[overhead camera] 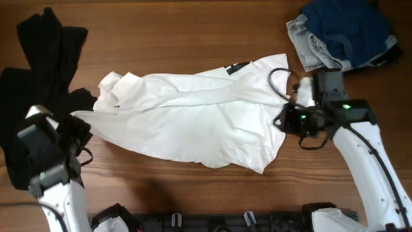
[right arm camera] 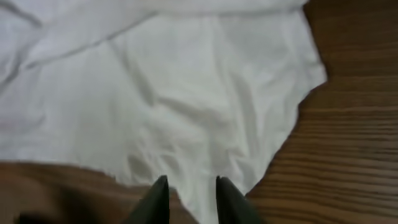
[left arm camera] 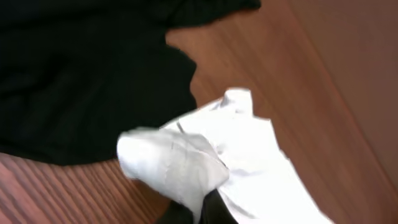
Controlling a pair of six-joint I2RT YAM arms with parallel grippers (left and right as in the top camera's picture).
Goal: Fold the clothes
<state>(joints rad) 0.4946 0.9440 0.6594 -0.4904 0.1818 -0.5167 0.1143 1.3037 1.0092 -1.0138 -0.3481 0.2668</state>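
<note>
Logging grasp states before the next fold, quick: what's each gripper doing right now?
Left gripper: shut on the white shirt, at its sleeve end.
Right gripper: open, hovering above the shirt's edge.

Brown wood-grain table [overhead camera: 193, 32] shows in every view, evenly lit.

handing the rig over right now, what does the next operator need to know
Left pincer: at the left end of the wrinkled white fabric shirt. Its fingers are hidden by cloth, so the grip is unclear.
Right pincer: open, fingertips over the shirt's right edge.
The shirt lies spread out mid wooden table. The black garment is at the left, and the heap of blue and denim clothes is in the far right corner.
Done: no fold visible.
Left: fold the shirt, then the other clothes.
</note>
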